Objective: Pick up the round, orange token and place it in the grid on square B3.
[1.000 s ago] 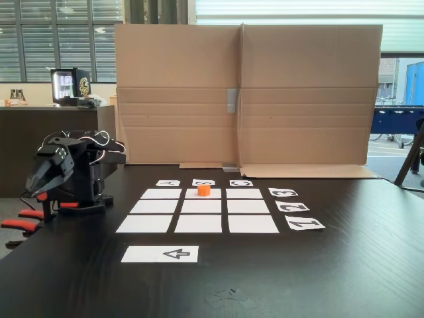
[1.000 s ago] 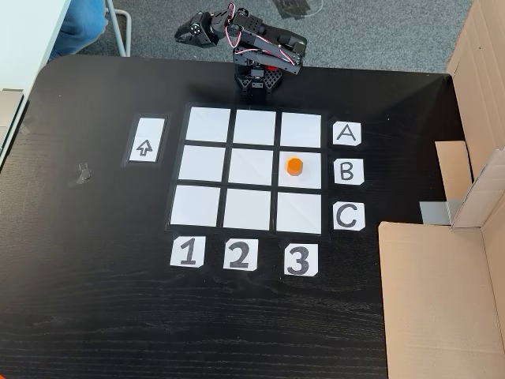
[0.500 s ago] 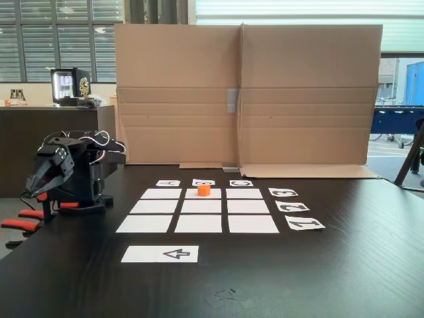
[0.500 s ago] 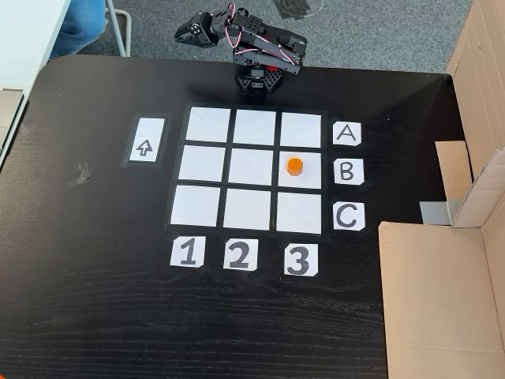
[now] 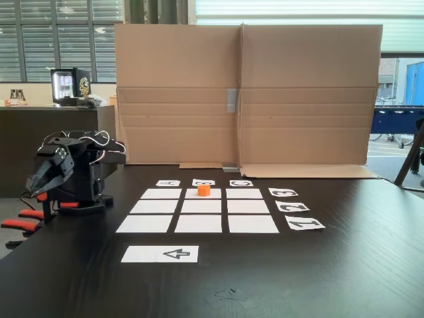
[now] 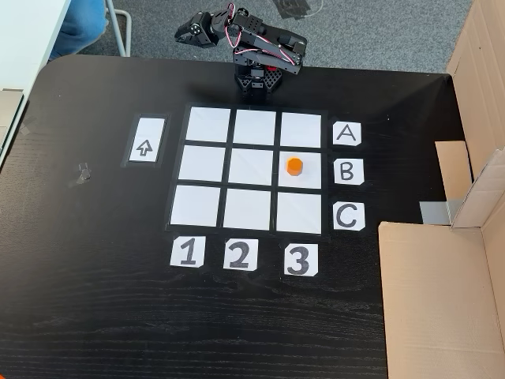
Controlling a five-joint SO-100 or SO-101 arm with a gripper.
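Token (image 6: 293,166) sits upright on B3 (image 6: 309,178), the middle square of the grid (image 6: 252,169) row beside the letter cards, next to card B (image 6: 348,170). In the low fixed view the token (image 5: 203,190) is at the grid's far side, just before the cards. Looks placed already, apart from the arm.

Gripper (image 6: 185,35) is folded back over the desk's edge, beyond card A's (image 6: 346,133) side, well apart from the token. Jaws look empty and are closed, though small and dark in both fixed views.

Risks, as judgement: any fresh reach by the arm could clip the token and slide it onto a neighbour square or the gap; the token is narrow and light-looking, so a brush would do it. Paper squares could shift if dragged.

Around: number cards (image 6: 238,255) along the near grid side, arrow strip (image 6: 145,140), cardboard (image 6: 442,292) at the desk's corner, clamp handles (image 5: 18,224). Nothing stands between arm and token.
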